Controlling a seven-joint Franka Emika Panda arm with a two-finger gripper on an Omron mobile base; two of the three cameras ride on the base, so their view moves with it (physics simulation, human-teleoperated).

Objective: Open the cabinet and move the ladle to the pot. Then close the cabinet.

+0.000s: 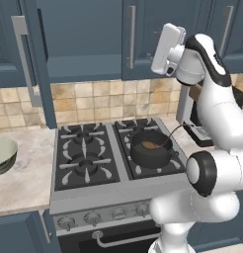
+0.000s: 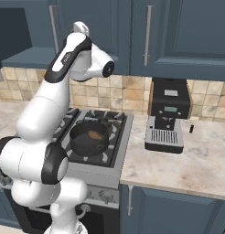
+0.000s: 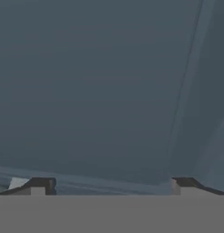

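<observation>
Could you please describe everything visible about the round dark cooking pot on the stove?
The round, dark grey-black, low-walled cooking pot looks like matte metal, with a small side handle showing. It sits upright on the front right burner of the silver gas stove. Inside lies the slim ladle: its brown-copper bowl rests in the pot, and its thin dark handle leans out over the rim toward the right.

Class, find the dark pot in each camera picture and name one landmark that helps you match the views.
Left base view: pot on the stove's front right burner, right of centre.
Right base view: pot left of centre, beside the arm.
Hand view: not in it.
Shared landmark: coffee machine right of the stove.
</observation>
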